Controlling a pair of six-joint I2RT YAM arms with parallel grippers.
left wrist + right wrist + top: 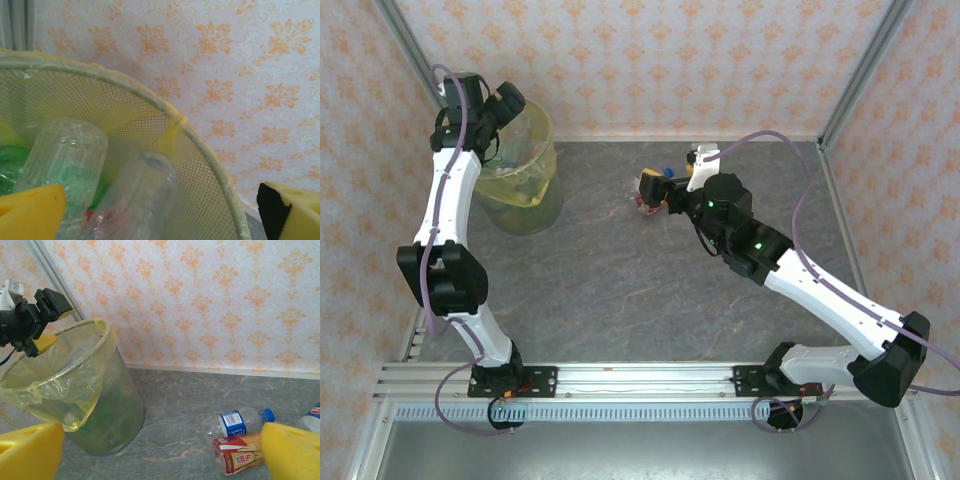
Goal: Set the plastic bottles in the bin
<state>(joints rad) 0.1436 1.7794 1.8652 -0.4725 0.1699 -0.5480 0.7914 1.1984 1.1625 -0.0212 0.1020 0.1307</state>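
1. Left gripper (506, 108): pads spread, empty, above the round mesh bin lined with yellow plastic bag (110, 410), table's rear left.
2. Clear and green plastic bottles (67, 155) lie inside the bin.
3. Clear blue-capped bottle (240, 421) and red-orange-labelled bottle (240, 455) lie mid-table.
4. Right gripper (658, 193): pads spread, just beside them.

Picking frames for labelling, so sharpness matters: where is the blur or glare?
Left wrist: the clear bottles inside the bin are blurred, the wallpaper behind crisper. Right wrist: the blue-capped bottle on the table is sharp. Top external: even light, no strong glare.
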